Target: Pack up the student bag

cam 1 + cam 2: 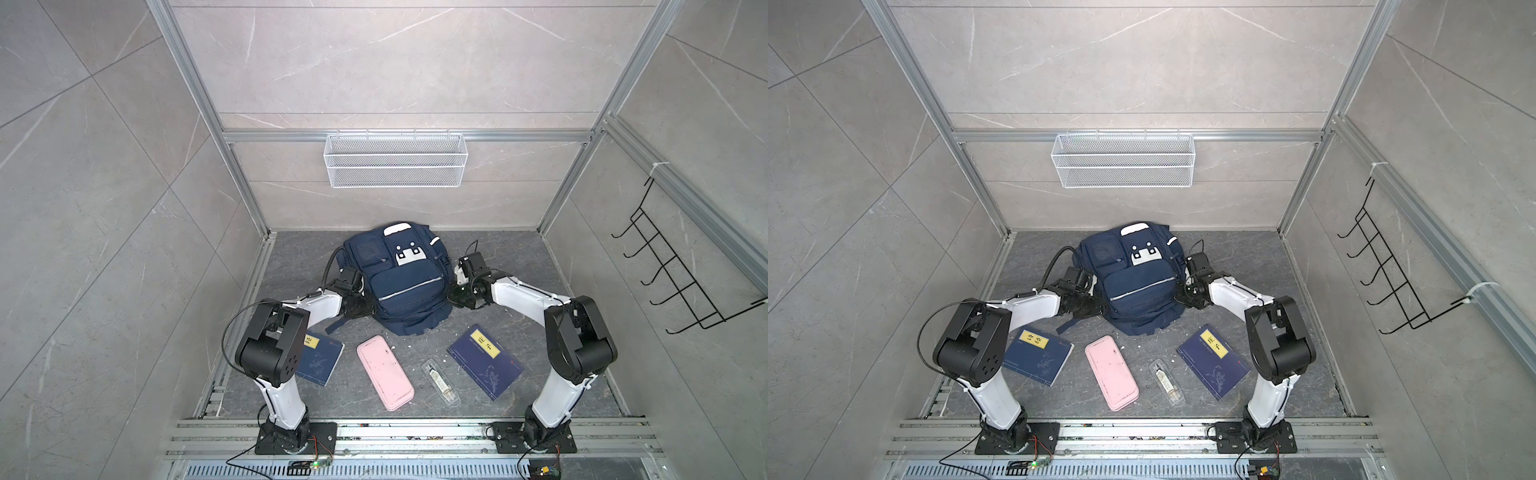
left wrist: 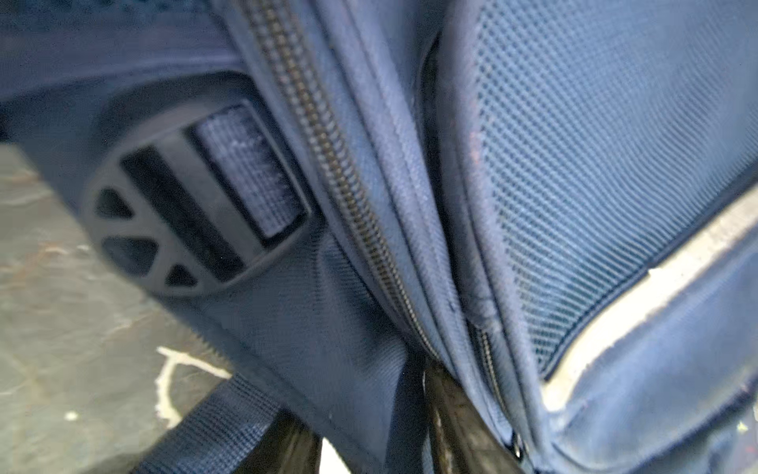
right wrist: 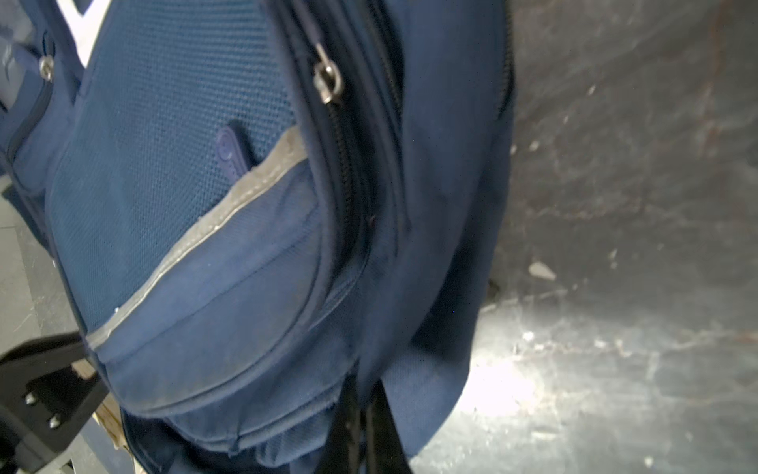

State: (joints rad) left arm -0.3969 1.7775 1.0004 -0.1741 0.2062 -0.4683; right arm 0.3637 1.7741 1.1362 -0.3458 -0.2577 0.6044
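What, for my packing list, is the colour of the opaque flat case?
The pencil case is pale pink; clearest in a top view.

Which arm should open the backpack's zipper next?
Probably right: the metal zipper pull hangs on the student bag's side by the right gripper; the left gripper's side shows only zipper teeth.

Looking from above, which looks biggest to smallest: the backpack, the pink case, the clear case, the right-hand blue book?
In a top view:
student bag
right-hand book, narrowly ahead
pink case
clear case
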